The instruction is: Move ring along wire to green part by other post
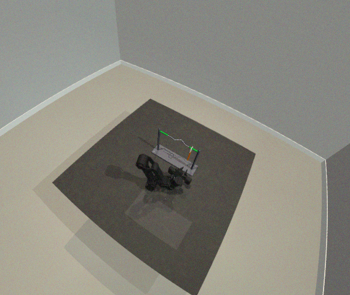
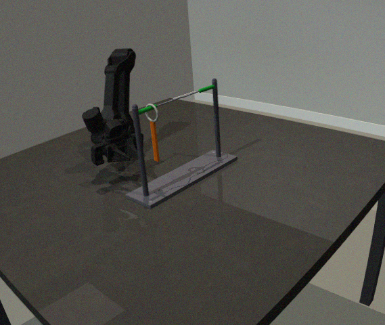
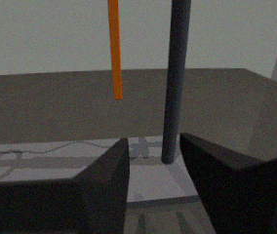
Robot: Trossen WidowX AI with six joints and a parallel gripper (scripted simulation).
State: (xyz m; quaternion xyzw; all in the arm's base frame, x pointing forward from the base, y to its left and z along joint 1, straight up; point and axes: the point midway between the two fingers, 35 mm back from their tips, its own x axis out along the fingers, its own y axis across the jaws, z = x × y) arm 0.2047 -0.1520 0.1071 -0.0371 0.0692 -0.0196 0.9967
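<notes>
The pale ring (image 1: 190, 151) (image 2: 157, 112) hangs around the green part (image 1: 195, 150) (image 2: 141, 110) beside the near post (image 1: 195, 160) (image 2: 141, 157) (image 3: 177, 63). Its orange handle (image 1: 189, 155) (image 2: 154, 141) (image 3: 115, 54) points down; the wrist view shows its lower end above and left of the fingertips. The thin grey wire (image 1: 184, 143) (image 2: 182, 96) leads to the other green part (image 1: 163, 133) (image 2: 206, 89) at the far post (image 1: 159, 139) (image 2: 216, 122). My gripper (image 1: 184, 171) (image 2: 117, 156) (image 3: 154, 141) is partly open and empty, low on the robot's side of the stand, apart from the handle.
The stand's grey base plate (image 1: 173, 156) (image 2: 185, 175) (image 3: 153, 185) lies on the dark table (image 1: 219, 177) (image 2: 255, 217) (image 3: 217, 107) under the wire. In the wrist view the near post's foot stands beyond the fingertips, to the right of the handle.
</notes>
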